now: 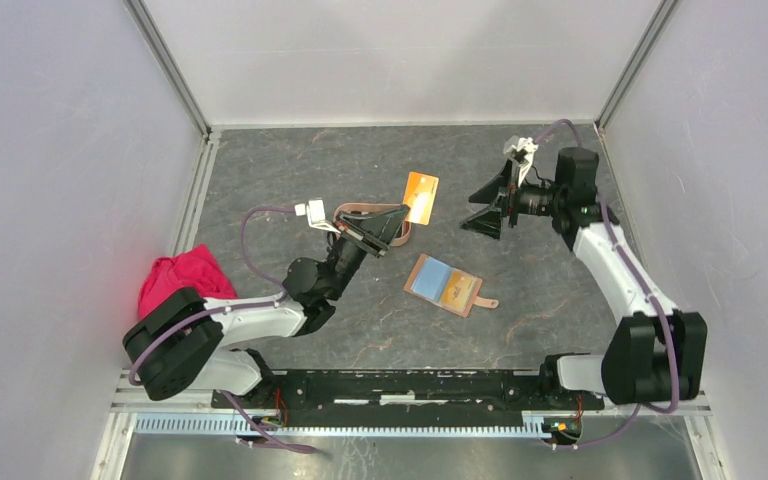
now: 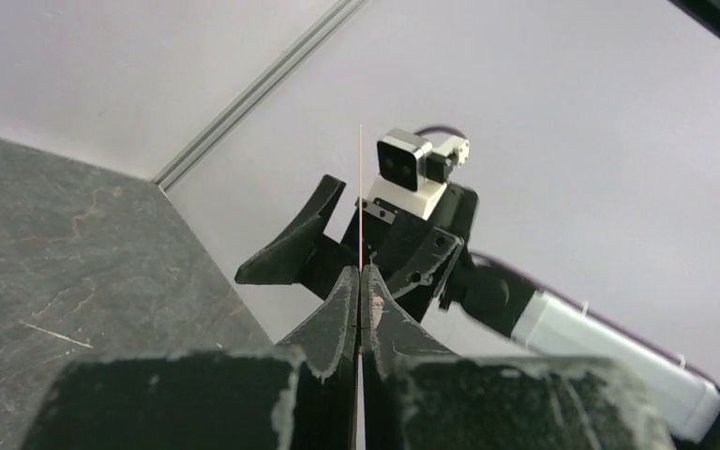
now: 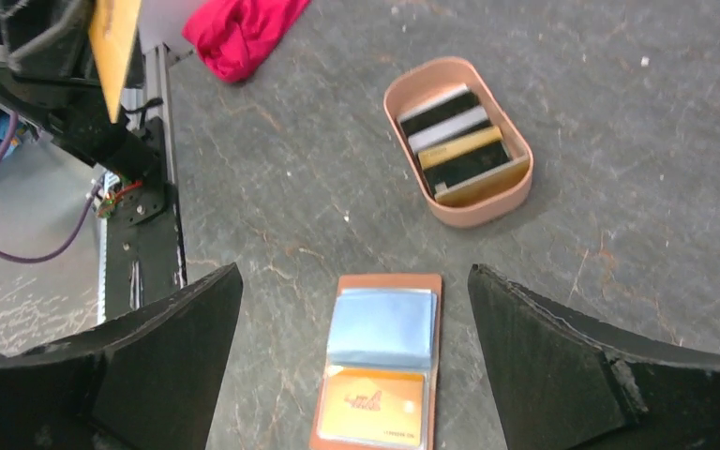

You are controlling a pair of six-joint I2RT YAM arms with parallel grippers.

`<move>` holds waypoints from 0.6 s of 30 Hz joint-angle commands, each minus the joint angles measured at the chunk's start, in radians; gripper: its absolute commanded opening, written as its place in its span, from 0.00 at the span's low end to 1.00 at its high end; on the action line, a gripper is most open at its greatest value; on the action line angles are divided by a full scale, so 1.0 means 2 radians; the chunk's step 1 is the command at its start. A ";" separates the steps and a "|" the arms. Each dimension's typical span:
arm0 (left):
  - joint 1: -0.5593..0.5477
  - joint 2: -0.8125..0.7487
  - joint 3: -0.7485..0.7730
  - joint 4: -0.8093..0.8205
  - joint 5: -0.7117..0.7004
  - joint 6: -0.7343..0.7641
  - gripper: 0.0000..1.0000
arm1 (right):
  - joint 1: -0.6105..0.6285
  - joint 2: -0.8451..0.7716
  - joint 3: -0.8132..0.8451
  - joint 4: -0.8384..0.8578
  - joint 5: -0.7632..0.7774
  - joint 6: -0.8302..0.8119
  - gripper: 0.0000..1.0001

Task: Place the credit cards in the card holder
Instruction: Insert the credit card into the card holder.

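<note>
While the left gripper clamps an orange credit card above the card holder, right gripper raised right of it, jaws wide apart, holder part-hidden overhead.

No text, brand or number is legible in any view. The lower orange card in the wallet bears a dark script mark, too small to read.

A robotics lab test cell — plain white panels in aluminium framing close in a dark stone-look tabletop from 9 round to 3 o'clock. At 6 o'clock a black rail carries the left arm and right arm.
</note>
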 commanded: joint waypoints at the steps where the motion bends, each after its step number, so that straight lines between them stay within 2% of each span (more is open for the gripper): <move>1: -0.002 -0.021 -0.006 0.002 -0.020 0.031 0.02 | 0.019 -0.070 -0.123 0.492 -0.022 0.411 0.98; 3: -0.002 -0.018 -0.006 0.008 -0.013 0.026 0.02 | 0.033 -0.091 -0.170 0.611 -0.004 0.511 0.98; 6: -0.002 -0.008 -0.006 0.028 -0.004 0.014 0.02 | 0.044 -0.093 -0.189 0.681 0.023 0.609 0.98; 10: -0.002 0.009 -0.003 0.050 0.008 -0.002 0.02 | 0.055 -0.071 -0.204 0.798 0.039 0.726 0.91; 17: -0.002 0.029 0.005 0.064 0.023 -0.020 0.02 | 0.073 -0.057 -0.205 0.781 0.054 0.725 0.84; 18: -0.002 0.032 0.007 0.068 0.025 -0.024 0.02 | 0.074 -0.056 -0.206 0.771 0.056 0.721 0.80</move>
